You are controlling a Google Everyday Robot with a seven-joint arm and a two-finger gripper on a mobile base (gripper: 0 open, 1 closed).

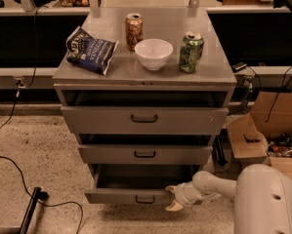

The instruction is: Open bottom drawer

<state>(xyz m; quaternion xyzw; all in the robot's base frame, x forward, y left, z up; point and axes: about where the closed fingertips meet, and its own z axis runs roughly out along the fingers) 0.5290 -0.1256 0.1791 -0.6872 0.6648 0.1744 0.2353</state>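
- Bottom drawer (pixel 121 196) – lowest of three in the grey cabinet, pulled out towards the camera, dark inside showing behind its slim front.
- Its small dark handle (pixel 144 199) sits mid-front, nothing on it.
- Gripper (pixel 171 198) low at the right end of the bottom drawer's front, just right of the handle; fingers (pixel 175 206) spread, one tip up at the front's top edge, the other below it.
- Cannot tell if the upper tip touches the front.
- Arm (pixel 214 183) reaches in from the right, from the pale robot body (pixel 267 201) at bottom right.
- Middle drawer (pixel 144 155) and top drawer (pixel 144 120) – both stick out slightly, dark gaps above them.
- Worktop (pixel 126 71) carries a bag (pixel 91 50) at left, lying flat.
- Brown can (pixel 134 31) upright at the back centre.
- White bowl (pixel 154 53) just in front of the brown can, right of the bag.
- Green can (pixel 191 52) upright, near the bowl's right side.
- Cardboard boxes (pixel 275 113) on the floor right of the cabinet.
- Black cable (pixel 18 160) across the speckled floor at left.
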